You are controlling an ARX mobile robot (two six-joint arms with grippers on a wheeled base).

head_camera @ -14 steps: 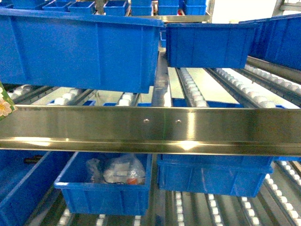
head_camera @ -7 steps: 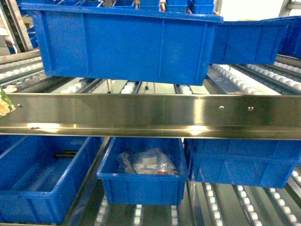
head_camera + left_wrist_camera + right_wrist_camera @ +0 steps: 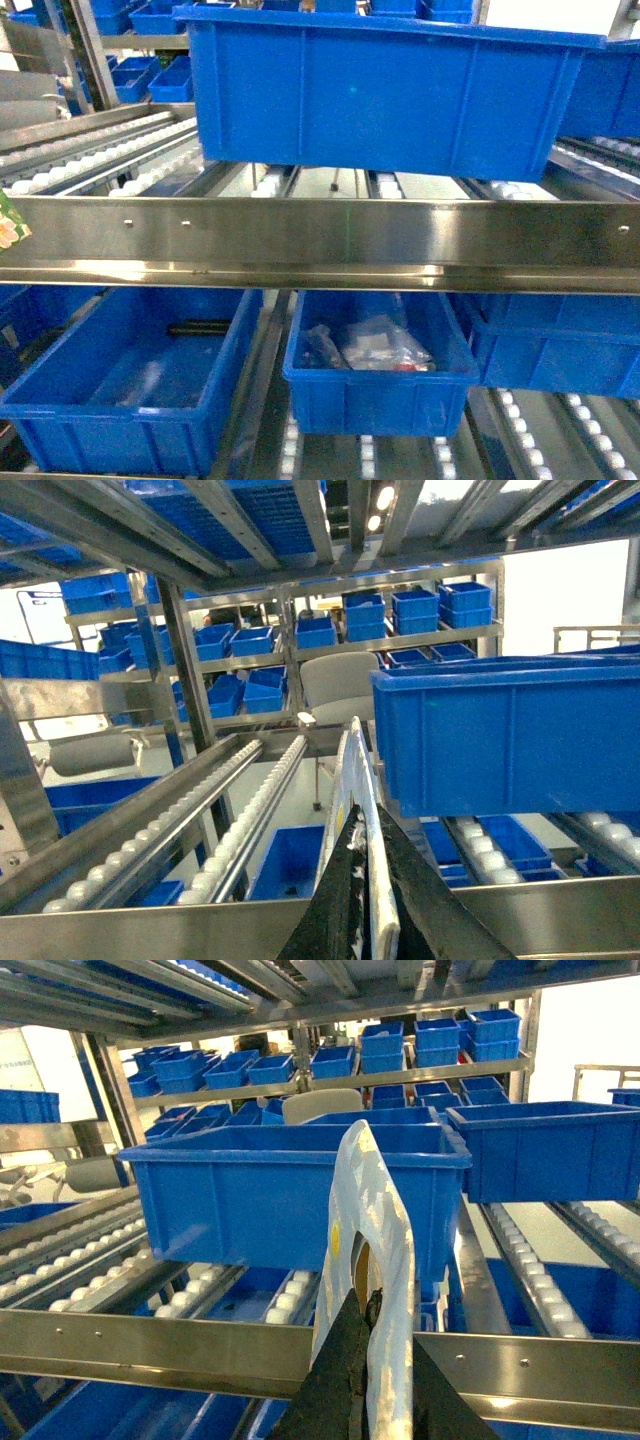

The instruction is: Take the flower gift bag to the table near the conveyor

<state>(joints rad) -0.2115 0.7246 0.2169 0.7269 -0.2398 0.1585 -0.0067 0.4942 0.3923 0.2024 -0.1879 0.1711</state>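
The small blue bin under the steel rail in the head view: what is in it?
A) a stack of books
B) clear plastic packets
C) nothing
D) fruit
B: the small blue bin on the lower level holds crumpled clear plastic packets, seen just below the steel rail.

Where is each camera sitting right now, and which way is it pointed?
Head: rides on the robot, facing the conveyor's steel rail straight on and slanting down at a lower bin; none of the robot's body shows.
Left wrist: on the left arm, looking up along the roller lanes; left gripper shut on a bag edge.
Right wrist: on the right arm, facing the rack; right gripper shut on a bag handle.
Shared: the large blue bin.
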